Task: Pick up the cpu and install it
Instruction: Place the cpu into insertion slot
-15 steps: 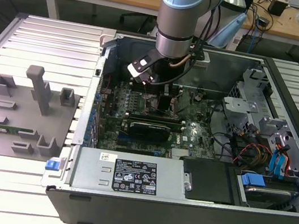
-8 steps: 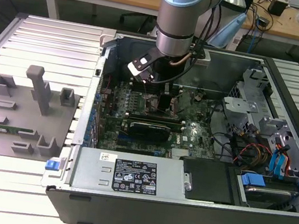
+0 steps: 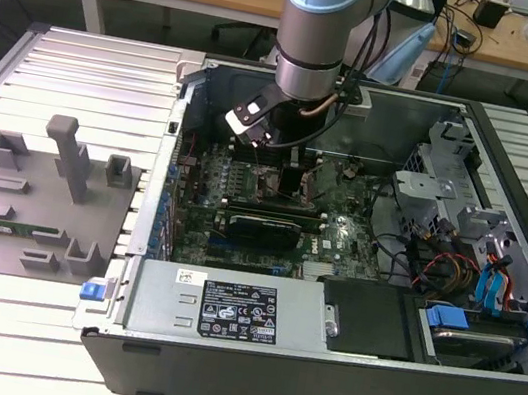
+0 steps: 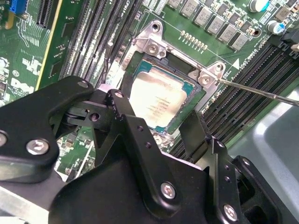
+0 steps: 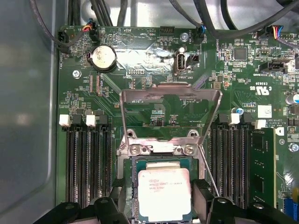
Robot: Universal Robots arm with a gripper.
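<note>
The fingers [image 5: 203,198] stand wide, one on each side of the cpu [image 5: 163,193]. In the first wrist view a gap shows at its edges, so I judge they hold nothing. That straddle suits gripping the chip by two opposite edges.

The cpu lies flat and square in the socket [image 5: 161,148], apparently seated. The load plate [image 5: 170,87] is swung up and the thin lever [image 4: 257,91] angles clear, which leaves the socket open from above. Memory slots [image 5: 88,163] flank it on the board [image 5: 154,60].

In the exterior view the arm [image 3: 317,34] reaches straight down into the open case [image 3: 313,388], which lies on its side on the surface [image 3: 72,74].
</note>
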